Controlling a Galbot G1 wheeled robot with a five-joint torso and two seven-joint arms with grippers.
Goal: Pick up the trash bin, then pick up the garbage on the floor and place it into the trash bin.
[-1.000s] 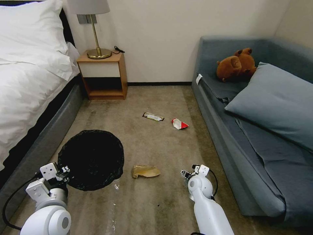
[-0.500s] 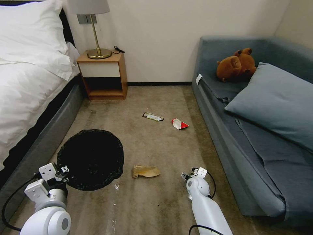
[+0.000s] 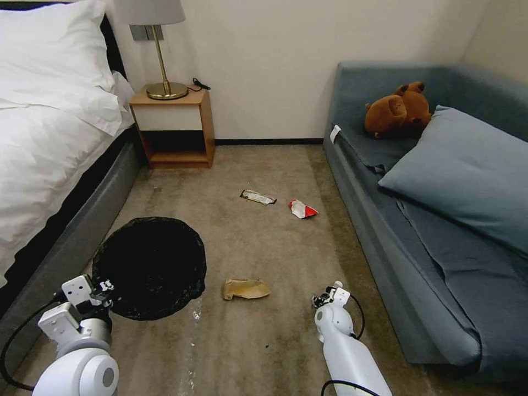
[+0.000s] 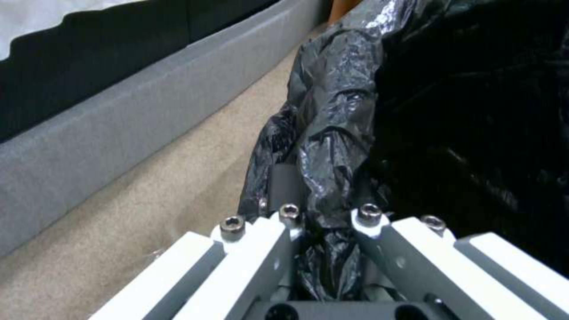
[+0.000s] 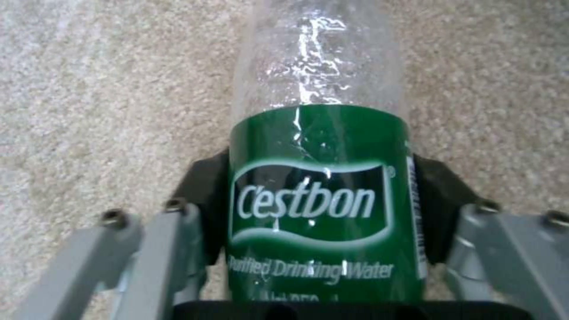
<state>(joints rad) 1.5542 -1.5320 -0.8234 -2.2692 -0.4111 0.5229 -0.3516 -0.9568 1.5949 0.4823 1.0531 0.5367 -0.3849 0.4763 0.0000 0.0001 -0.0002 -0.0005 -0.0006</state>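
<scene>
Right gripper (image 5: 320,249) lowered, clamping bottle (image 5: 320,178)

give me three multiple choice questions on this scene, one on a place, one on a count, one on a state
1. Where is the bin?
A. on the sofa
B. above the floor beside the bed
C. on the nightstand

2. How many litter pieces lie loose on the carpet in the head view?
A. one
B. three
C. five

3. What is the right tool doing?
A. closed on the bottle
B. open over bare carpet
C. holding the toy bear

Answers:
1. B, it hangs above the carpet next to the bed, with the left tool clamped on its bag.
2. B, the brown paper, red-white wrapper and snack wrapper.
3. A, its fingers press the bottle on both sides.
</scene>
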